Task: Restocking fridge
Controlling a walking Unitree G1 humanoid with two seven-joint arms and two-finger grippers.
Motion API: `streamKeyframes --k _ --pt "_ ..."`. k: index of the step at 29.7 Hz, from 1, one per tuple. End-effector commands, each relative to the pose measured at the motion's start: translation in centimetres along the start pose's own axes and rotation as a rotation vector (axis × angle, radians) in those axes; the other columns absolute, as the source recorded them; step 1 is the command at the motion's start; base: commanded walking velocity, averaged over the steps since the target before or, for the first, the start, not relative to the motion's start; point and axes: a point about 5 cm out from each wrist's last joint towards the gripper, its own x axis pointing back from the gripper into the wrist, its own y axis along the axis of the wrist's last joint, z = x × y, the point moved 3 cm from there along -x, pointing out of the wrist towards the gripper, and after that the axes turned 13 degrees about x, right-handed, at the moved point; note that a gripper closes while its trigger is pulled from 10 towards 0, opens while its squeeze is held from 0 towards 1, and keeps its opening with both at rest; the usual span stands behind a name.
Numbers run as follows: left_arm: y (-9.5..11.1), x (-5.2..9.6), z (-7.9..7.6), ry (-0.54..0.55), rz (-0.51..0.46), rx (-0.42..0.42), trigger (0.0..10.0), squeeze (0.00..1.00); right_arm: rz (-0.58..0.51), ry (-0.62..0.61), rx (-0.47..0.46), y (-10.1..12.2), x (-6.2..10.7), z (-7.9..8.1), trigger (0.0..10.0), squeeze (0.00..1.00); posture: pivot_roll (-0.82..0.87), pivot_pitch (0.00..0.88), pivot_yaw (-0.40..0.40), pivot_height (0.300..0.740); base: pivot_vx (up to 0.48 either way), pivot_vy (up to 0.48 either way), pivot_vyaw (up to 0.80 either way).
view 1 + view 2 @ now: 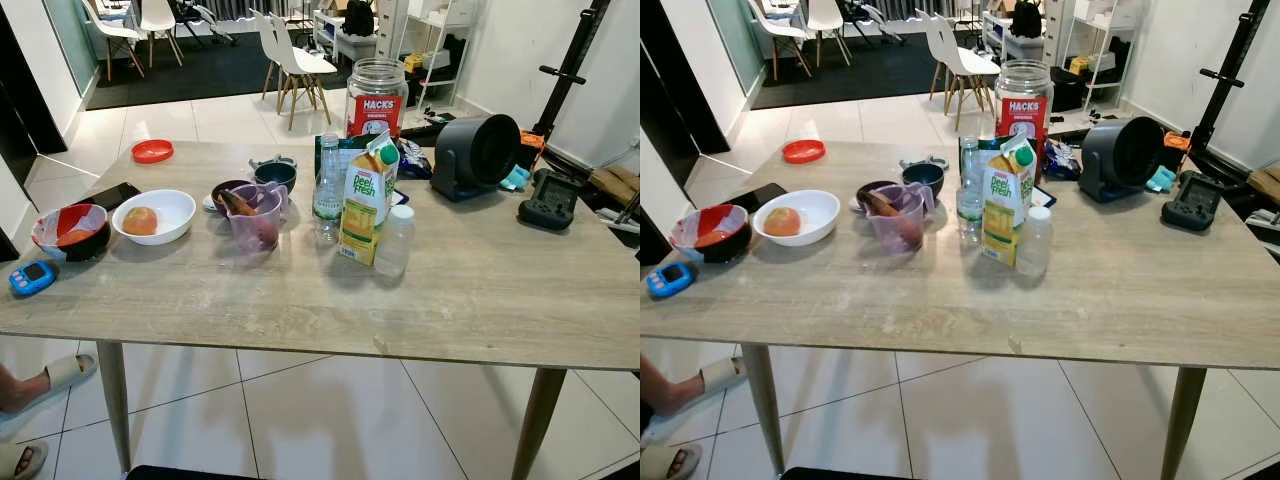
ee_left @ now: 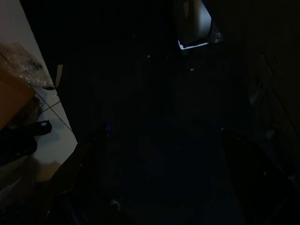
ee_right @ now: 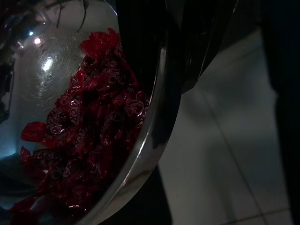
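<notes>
Progress: judged early; the pale wood worktop (image 1: pixel 470 290) still carries the goods to be chilled, and no fridge is in sight.
Stock left: yellow-and-green juice carton (image 1: pixel 366 200), clear water bottle with a green label (image 1: pixel 328 190) and small clear white-capped bottle (image 1: pixel 394 240), grouped upright at mid-worktop; white bowl holding an orange fruit (image 1: pixel 155 215) and purple plastic jug (image 1: pixel 255 215) beside them.
Right gripper: its wrist view shows a shiny steel bowl of red-wrapped sweets (image 3: pixel 89 126) pressed close against the black fingers (image 3: pixel 140 47), over pale floor tiles; whether the fingers pinch its rim cannot be told.
Left gripper: wrist view very dark; finger state cannot be told.
Stock relative to grippers: well ahead of both, neither being over the worktop.
</notes>
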Motion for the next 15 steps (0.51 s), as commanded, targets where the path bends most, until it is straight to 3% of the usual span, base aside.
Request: streamKeyframes --k 1,3,4,6,8,11,14,15 --pt "0.3 0.0 -0.2 -0.009 -0.014 -0.005 10.0 0.00 -0.019 -0.009 -0.051 0.1 -0.3 0.8 10.0 0.00 0.01 0.000 -0.014 0.740 0.000 0.000 0.00" --pt "0.2 0.0 -0.2 -0.009 -0.012 -0.006 10.0 0.00 -0.054 0.022 -0.126 0.5 -1.0 3.3 10.0 0.00 0.01 0.000 -0.014 0.740 0.000 0.000 0.00" --pt "0.2 0.0 -0.2 -0.009 -0.012 -0.006 10.0 0.00 -0.054 0.022 -0.126 0.5 -1.0 3.3 10.0 0.00 0.01 0.000 -0.014 0.740 0.000 0.000 0.00" --pt "0.3 0.0 -0.3 -0.009 -0.013 -0.009 10.0 0.00 -0.077 0.041 -0.154 0.9 -1.6 5.9 10.0 0.00 0.02 0.000 -0.011 0.740 0.000 0.000 0.00" --pt "0.4 -0.1 -0.3 -0.008 -0.016 -0.012 10.0 0.00 -0.090 0.080 -0.155 1.3 -2.0 8.5 10.0 0.00 0.02 0.000 -0.011 0.740 0.000 0.000 0.00" --pt "0.5 -0.1 -0.3 -0.008 -0.017 -0.014 10.0 0.00 -0.089 0.101 -0.155 1.3 -2.1 9.9 10.0 0.00 0.02 0.000 -0.011 0.740 0.000 0.000 0.00" --pt "0.5 -0.1 -0.3 -0.007 -0.019 -0.023 10.0 0.00 -0.107 0.161 -0.122 2.0 -2.2 13.8 10.0 0.00 0.02 0.000 -0.010 0.740 0.000 0.000 0.00" --pt "0.5 -0.1 -0.3 -0.007 -0.019 -0.023 10.0 0.00 -0.107 0.161 -0.122 2.0 -2.2 13.8 10.0 0.00 0.02 0.000 -0.010 0.740 0.000 0.000 0.00"
